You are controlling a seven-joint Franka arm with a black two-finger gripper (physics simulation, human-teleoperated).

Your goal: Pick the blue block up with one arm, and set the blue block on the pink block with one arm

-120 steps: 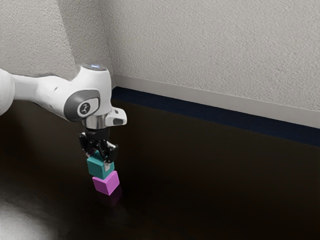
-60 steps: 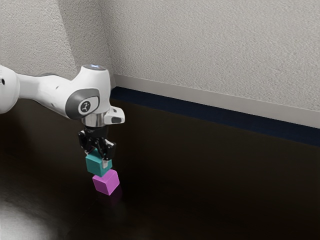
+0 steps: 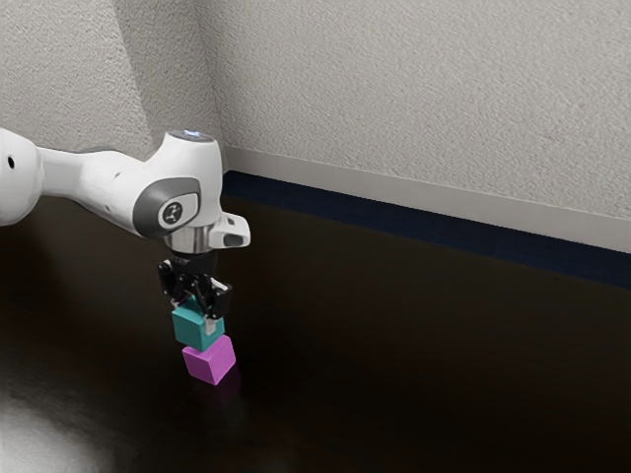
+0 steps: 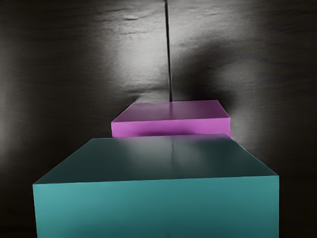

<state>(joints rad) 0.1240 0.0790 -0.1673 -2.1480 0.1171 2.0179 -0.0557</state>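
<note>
A teal-blue block hangs between the black fingers of my gripper, which is shut on it from two sides. Directly under it, slightly toward the exterior view's right, a pink block rests on the dark table. The blue block's lower edge sits at or just above the pink block's top; I cannot tell whether they touch. In the wrist view the blue block looms large under my hand, with the pink block partly showing beyond it.
The dark glossy table stretches wide toward the exterior view's right and front. A grey wall with a pale baseboard runs along the back, well away from the blocks.
My hand rose a little with the blue block and then came back down to about where it started, over the pink block. The pink block has stayed put.
</note>
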